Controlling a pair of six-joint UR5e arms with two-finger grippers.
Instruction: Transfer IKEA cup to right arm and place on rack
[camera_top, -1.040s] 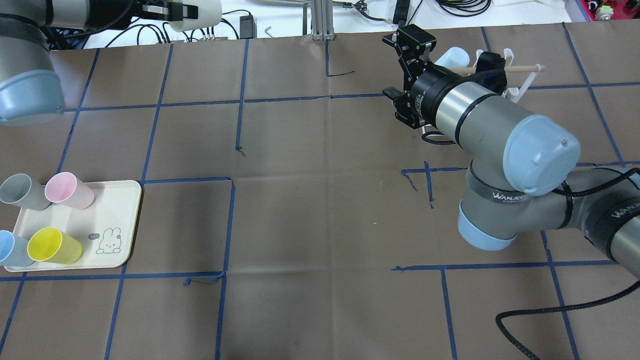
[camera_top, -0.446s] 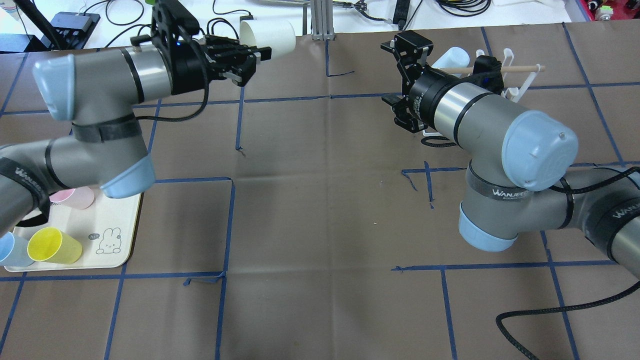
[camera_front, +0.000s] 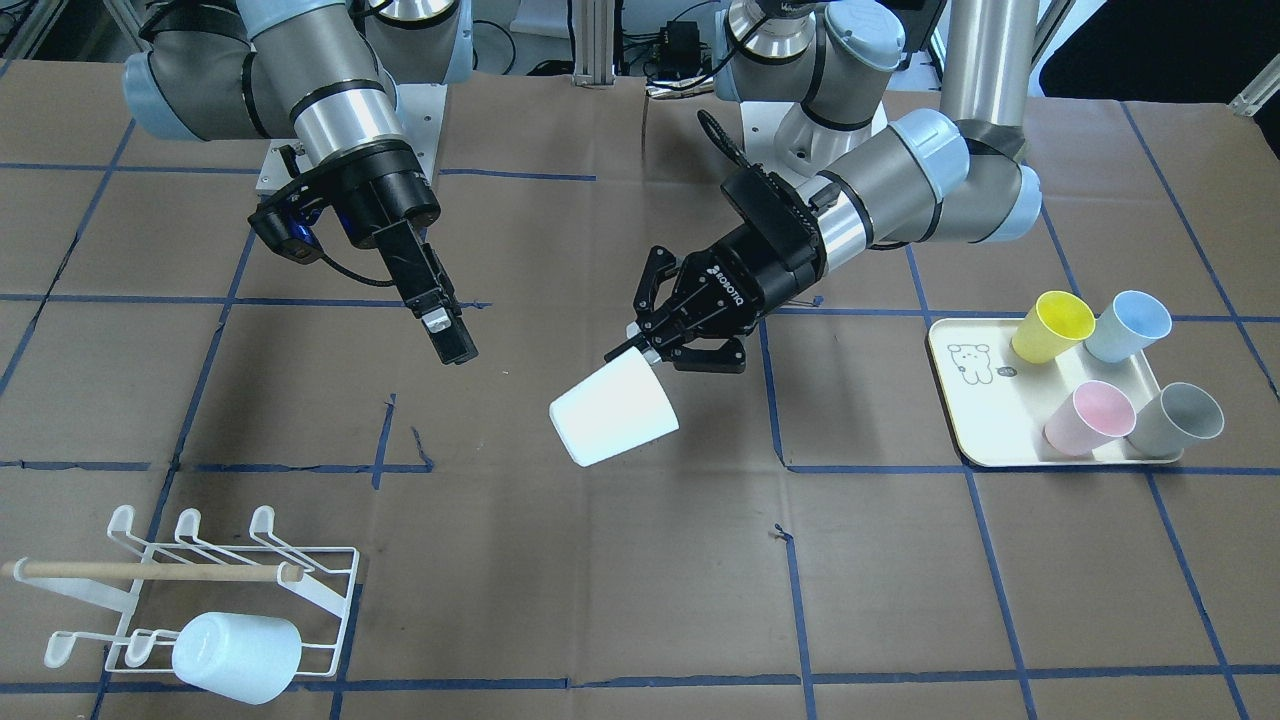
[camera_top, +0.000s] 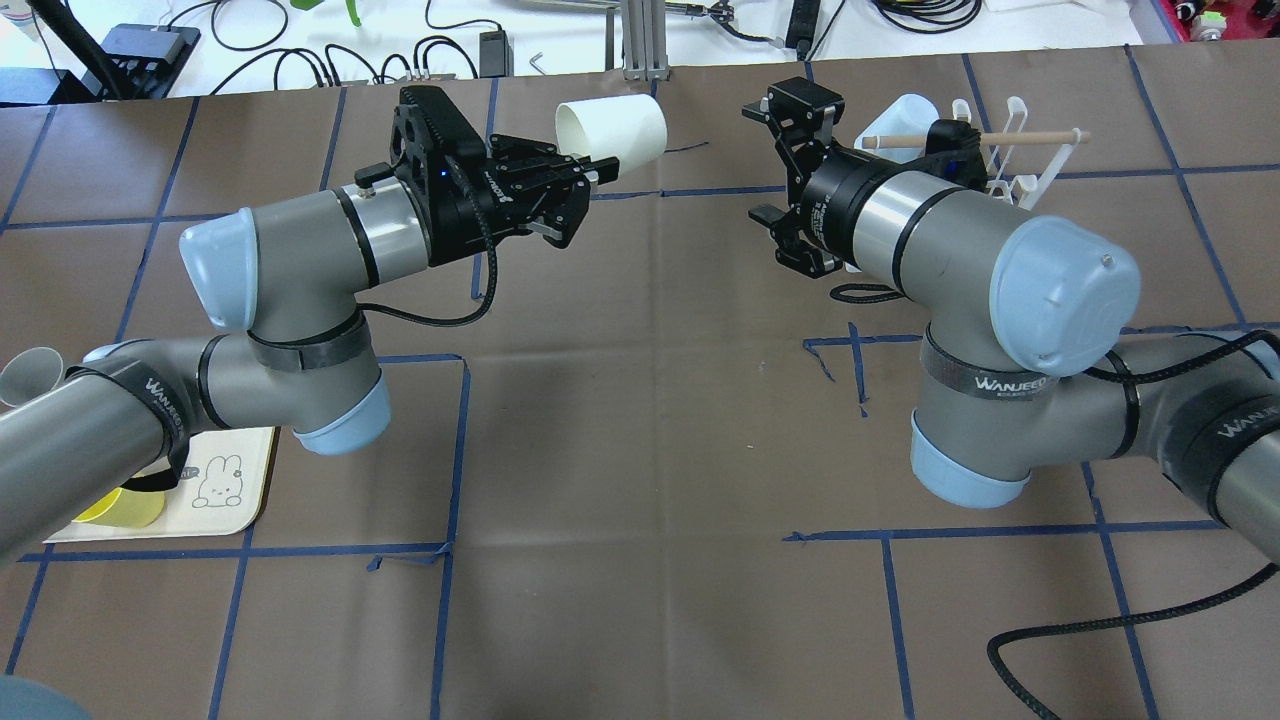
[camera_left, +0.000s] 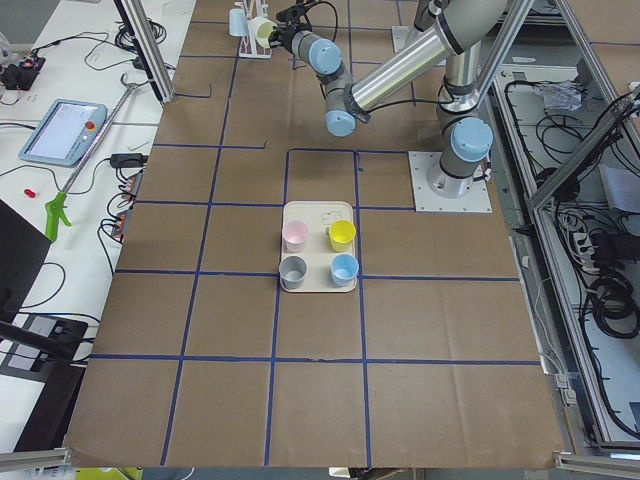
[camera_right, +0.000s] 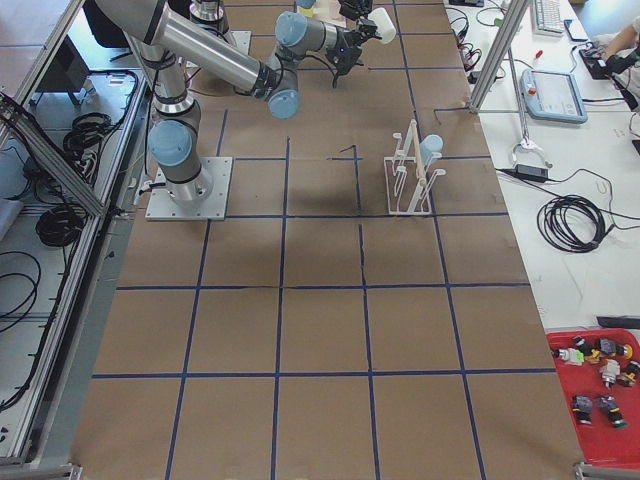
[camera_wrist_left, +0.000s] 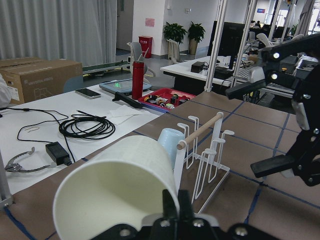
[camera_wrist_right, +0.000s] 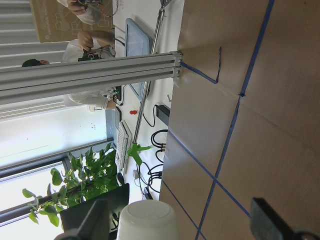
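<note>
The white cup (camera_front: 612, 412) hangs sideways in the left pincer (camera_front: 641, 351), apart from the rack (camera_front: 150, 571).

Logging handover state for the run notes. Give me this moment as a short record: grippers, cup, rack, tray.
left gripper: shut on white cup at its rim, above the table
white cup: on its side, base toward right gripper, not touching it
right gripper: open, empty
rack: one pale blue cup on it
tray: four cups

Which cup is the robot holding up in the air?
The white cup, gripped by the left pincer. The coloured cups stand on the tray, and a pale blue cup sits on the rack.
</note>
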